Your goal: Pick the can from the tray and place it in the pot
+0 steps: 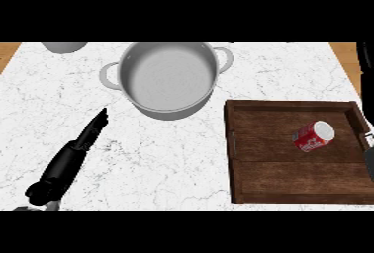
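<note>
the left hand (73,153) lies flat and stretched out on the white counter (168,158), holding nothing. the red can (313,137) lies on its side in the wooden tray (292,185). the pot (169,79) sits near the tray. the right hand is partly in sight at the right edge.

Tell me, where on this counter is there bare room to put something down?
The widest bare marble lies between the left hand and the wooden tray, below the pot. There is also a bare strip right of the pot, above the tray. Inside the tray, the wood below the can is free. The pot and tray nearly meet, so that gap is tight.
</note>
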